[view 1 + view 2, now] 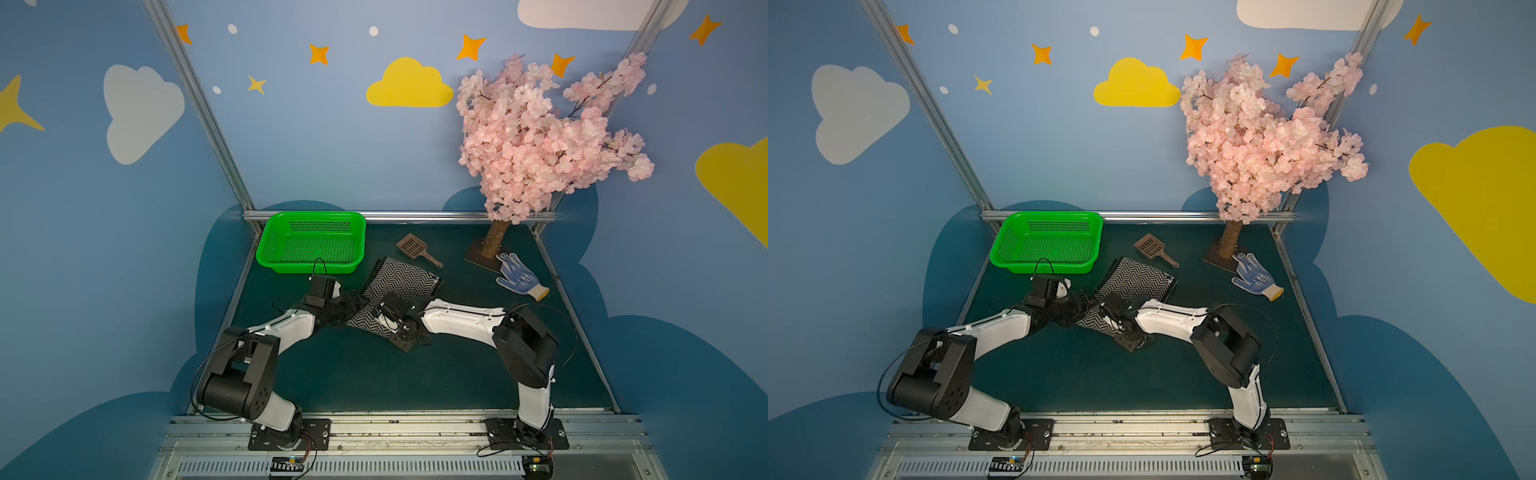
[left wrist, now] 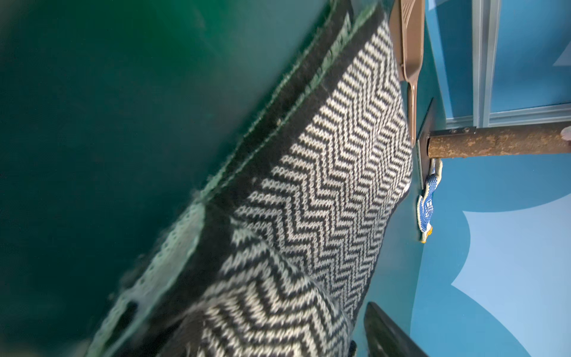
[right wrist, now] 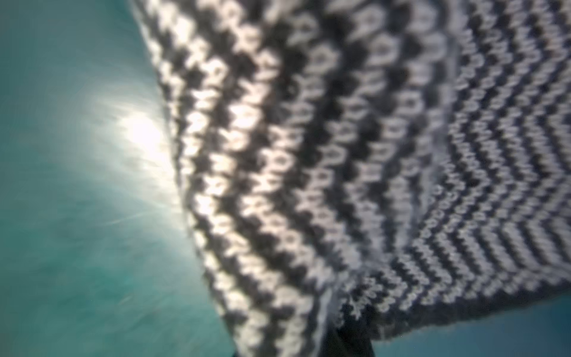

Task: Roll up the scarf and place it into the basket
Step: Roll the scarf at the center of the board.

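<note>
Folded scarf (image 1: 401, 280) lies at centre frame on the desk (image 1: 374, 374), below right of the empty basket (image 1: 309, 267).
A pinch catching only one layer would likely let the fold spring loose. The left hand (image 1: 358, 305) stands wide open against the near end; the right hand (image 1: 392, 328) is buried in cloth, its grip impossible to tell.

Near mat (image 1: 374, 374) lies open; basket (image 1: 270, 245) fills the far left, scoop (image 1: 413, 246), glove (image 1: 517, 276) and trunk (image 1: 494, 241) the far right.
</note>
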